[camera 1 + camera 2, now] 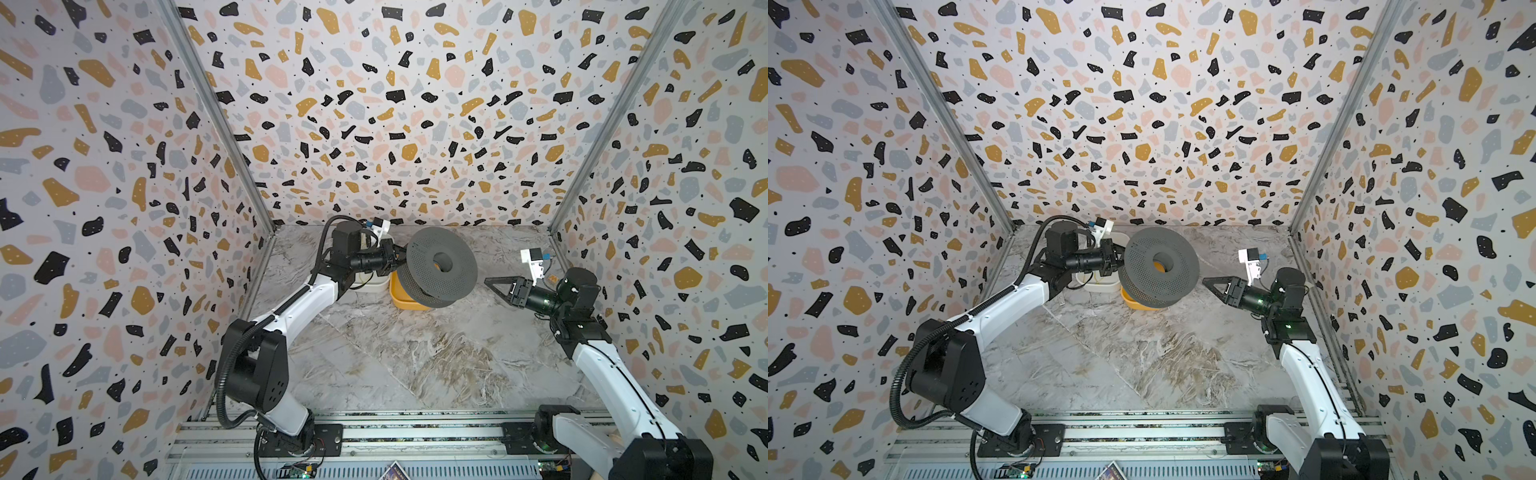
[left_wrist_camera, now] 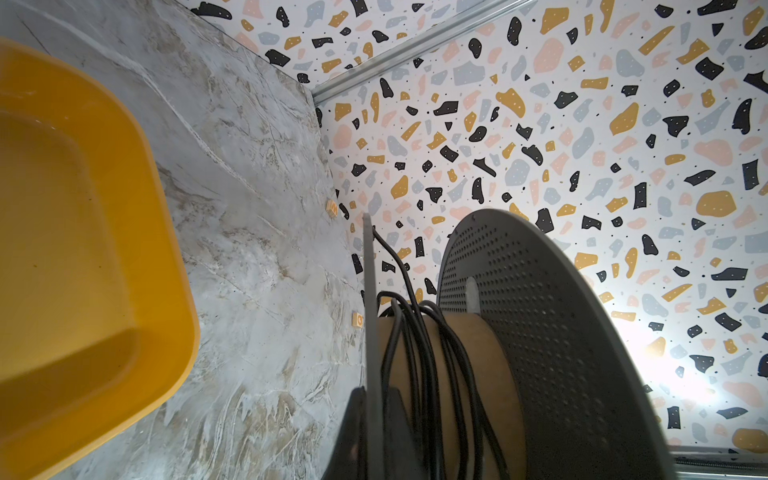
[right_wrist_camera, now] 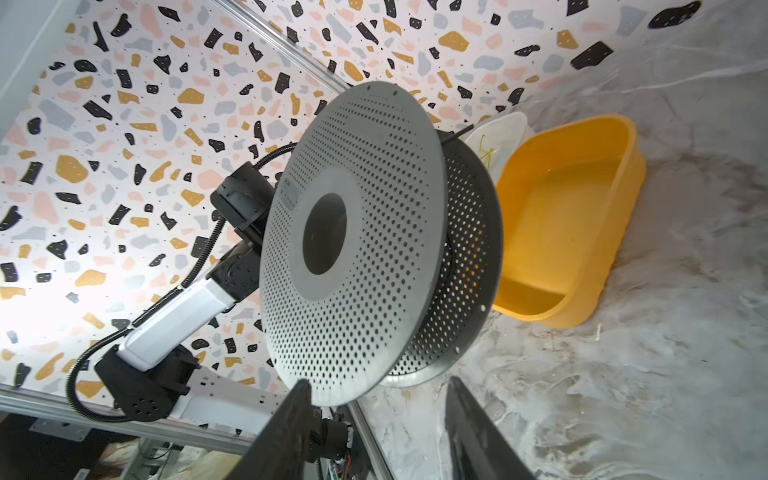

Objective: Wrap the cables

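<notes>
Cables (image 2: 419,353) wrap the spool (image 3: 365,291) pinched by left fingers (image 2: 351,432); right fingers (image 3: 291,432) parted, empty.

Both top views look steeply down from high behind the arm bases, far off, taking in the whole cell. The left wrist camera looks along the left gripper (image 2: 372,399), very near the spool (image 2: 540,332) just ahead of it. The right wrist camera looks past the right gripper (image 3: 378,384) at the same spool, near ahead. All four views share the spool.
</notes>
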Tool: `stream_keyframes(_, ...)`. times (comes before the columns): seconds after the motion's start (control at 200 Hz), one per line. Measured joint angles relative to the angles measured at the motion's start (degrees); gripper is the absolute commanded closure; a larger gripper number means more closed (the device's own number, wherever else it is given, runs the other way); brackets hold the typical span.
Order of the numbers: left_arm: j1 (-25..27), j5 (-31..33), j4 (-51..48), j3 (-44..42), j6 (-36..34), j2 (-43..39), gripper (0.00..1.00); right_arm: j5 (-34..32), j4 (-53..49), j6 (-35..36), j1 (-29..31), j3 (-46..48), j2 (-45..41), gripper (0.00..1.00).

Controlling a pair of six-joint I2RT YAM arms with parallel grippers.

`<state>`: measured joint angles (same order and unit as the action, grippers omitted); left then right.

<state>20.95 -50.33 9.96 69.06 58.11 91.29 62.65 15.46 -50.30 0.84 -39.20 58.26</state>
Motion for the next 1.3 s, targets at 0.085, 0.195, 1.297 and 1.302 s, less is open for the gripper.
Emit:
stream_keyframes(0.085,0.0,-0.15,0.48,-0.24,0.0,0.15,1.0,1.29,6.45,-4.35,0.0,1.11,2.23,0.53)
stream_keyframes(0.195,0.0,-0.24,1.57,-0.33,0.2,0.57,1.0,2.36,13.14,-9.29,0.02,2.38,5.18,0.56)
stream_keyframes(1.297,0.0,-0.85,8.37,-0.46,4.66,3.8,1.0,-1.2,45.77,-30.51,7.06,1.53,22.84,0.77)
stream_keyframes(1.302,0.0,-0.85,8.39,-0.46,4.63,3.8,1.0,-1.22,45.86,-30.53,7.08,1.53,22.88,0.77)
